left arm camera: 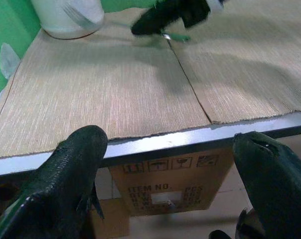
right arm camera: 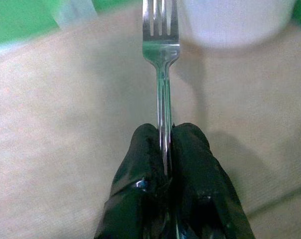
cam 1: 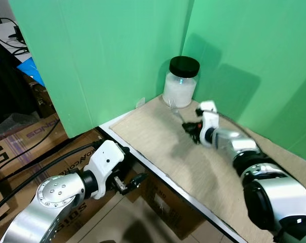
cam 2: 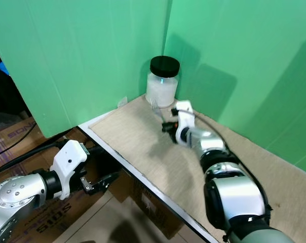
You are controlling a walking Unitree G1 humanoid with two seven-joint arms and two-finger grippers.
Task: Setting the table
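My right gripper [cam 1: 189, 127] is shut on the handle of a silver fork [right arm camera: 162, 74], holding it just above the woven beige placemat [cam 1: 158, 147]. The fork's tines [cam 1: 173, 105] point toward a white jar with a black lid [cam 1: 181, 81] standing in the back corner of the table. In the right wrist view both black fingers [right arm camera: 140, 164] press the handle between them. My left gripper [cam 1: 130, 185] hangs open just outside the table's front edge, with nothing between its fingers [left arm camera: 66, 174].
Green screen panels [cam 1: 107, 55] wall the table at the back and left. A white table edge [cam 1: 158, 169] runs diagonally. Cardboard boxes [cam 1: 26, 136] and black cables lie on the floor at the left; another box [left arm camera: 170, 179] sits under the table.
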